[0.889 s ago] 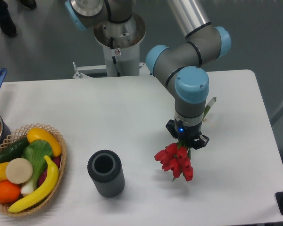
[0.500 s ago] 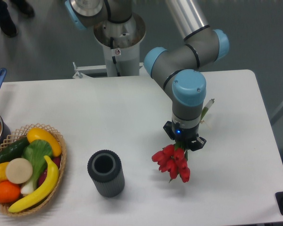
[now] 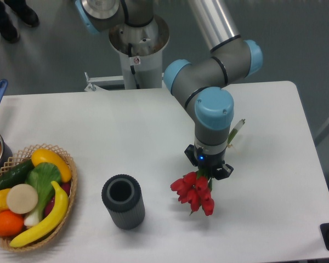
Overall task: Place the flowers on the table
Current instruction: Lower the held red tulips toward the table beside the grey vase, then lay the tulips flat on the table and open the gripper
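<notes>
Clearly, the single fixed view looks down on the table (image 3: pixel 98 131), with the arm reaching in from the far edge. The end effector (image 3: pixel 208 171) hangs over the right half of the table, nearer the near edge than the far one, and it grips the flowers (image 3: pixel 194 193) by the stems. The red blooms stick out below it toward the near edge, and a pale stem end shows on the other side of the wrist, toward the far right corner.

By my judgement the bunch is light and soft: thin stems that bend, blooms that crush or shed if squeezed. The stems just behind the blooms are the sensible place to hold, as the end effector does, since that keeps the load balanced and spares the petals. A thin bundle may also slip or fan out when the grip eases, so a low release looks safer than a drop.

Much is hidden. The black fingers show below the blue wrist cap and the body, but the exact contact point is partly covered by the blooms and leaves; the hold is inferred from the bunch hanging there. Whether the blooms touch the table or hover just above it cannot be told from this angle. Most of the stem length is masked by the wrist.

A dark vase (image 3: pixel 123 201) stands apart to the left, near the near edge, and a basket (image 3: pixel 71 170) of fruit lies at the left edge, partly cut off.
</notes>
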`<state>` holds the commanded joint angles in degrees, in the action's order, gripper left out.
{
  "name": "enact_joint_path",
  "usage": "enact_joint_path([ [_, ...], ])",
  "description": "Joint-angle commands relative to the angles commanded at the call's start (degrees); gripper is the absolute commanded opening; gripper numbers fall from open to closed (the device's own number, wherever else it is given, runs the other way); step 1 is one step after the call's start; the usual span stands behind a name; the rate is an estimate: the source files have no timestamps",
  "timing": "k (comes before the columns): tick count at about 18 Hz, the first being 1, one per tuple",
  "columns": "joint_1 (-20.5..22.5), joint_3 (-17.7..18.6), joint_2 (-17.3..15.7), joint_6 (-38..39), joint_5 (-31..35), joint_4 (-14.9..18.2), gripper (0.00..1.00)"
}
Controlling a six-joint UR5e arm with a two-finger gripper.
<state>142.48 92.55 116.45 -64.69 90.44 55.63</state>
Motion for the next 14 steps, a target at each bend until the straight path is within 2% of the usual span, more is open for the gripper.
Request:
enact_joint_path([
  [5, -1.0, -0.3, 1.7, 1.7, -0.3, 0.0, 0.28],
  [8, -1.1, -0.4, 2.5, 1.4, -0.3, -0.1, 0.40],
  [12, -1.1, -0.4, 3.4, 1.4, -0.5, -0.5, 0.66],
  [14, -1.4, -0.4, 4.1, 1.5, -0.5, -1.3, 0.70],
])
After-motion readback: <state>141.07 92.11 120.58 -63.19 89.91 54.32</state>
